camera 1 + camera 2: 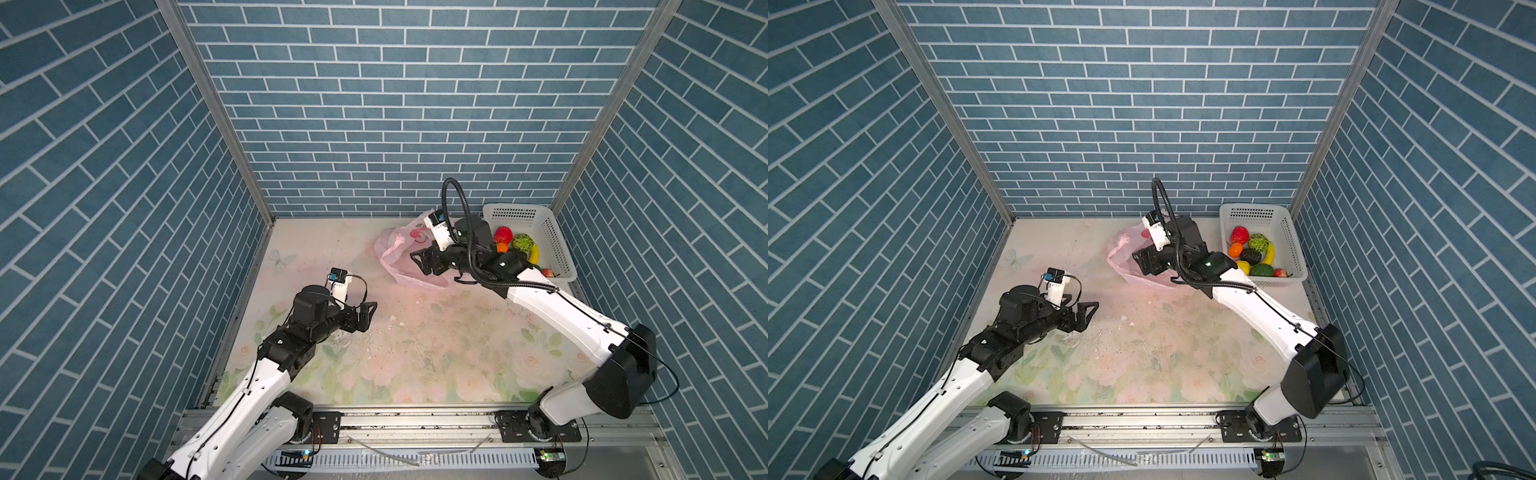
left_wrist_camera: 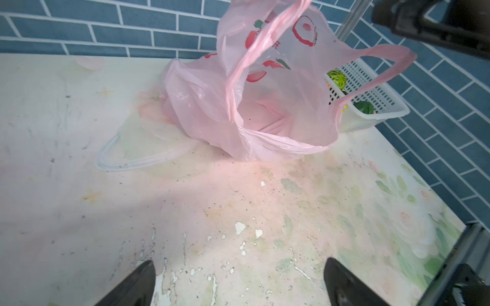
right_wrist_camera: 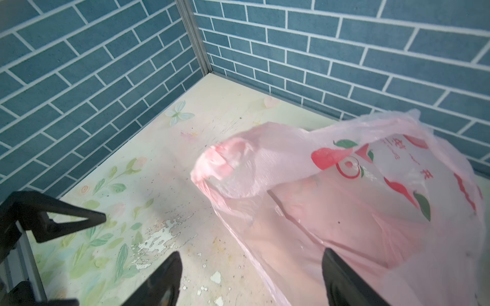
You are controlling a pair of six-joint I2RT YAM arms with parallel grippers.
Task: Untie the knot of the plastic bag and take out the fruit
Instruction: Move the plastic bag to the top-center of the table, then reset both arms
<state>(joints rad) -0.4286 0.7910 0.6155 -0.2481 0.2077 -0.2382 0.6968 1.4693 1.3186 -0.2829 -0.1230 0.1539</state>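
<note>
Though open-mouthed, bag (image 1: 395, 254): slumped on far side of table (image 1: 415, 365), just beside basket (image 1: 556, 239); nothing seen inside from left wrist view.
Knot: none visible; two handles (image 2: 253, 53) loose and apart, so judged already undone.
Fruit (image 1: 1258, 242): piled in basket, none seen on table or in bag; task judged nearly or fully done.
Handling, bag: very light, thin, limp film; likely slippery and quick to crumple, drift or cling; easily torn if snagged; no shape of its own.
Handling, fruit: small, glossy, hard-looking; apt to roll or slip from a loose pinch.
Where to hold: a handle loop or bunched rim, pinched firmly; not flat wall of film.
Right gripper (image 3: 251, 253): spread, pinching nothing visible; high above near edge of bag, one finger over film, other over bare table; not touching.
Left gripper (image 2: 238, 262): spread wide, empty; above table, well apart from bag, facing its mouth.
</note>
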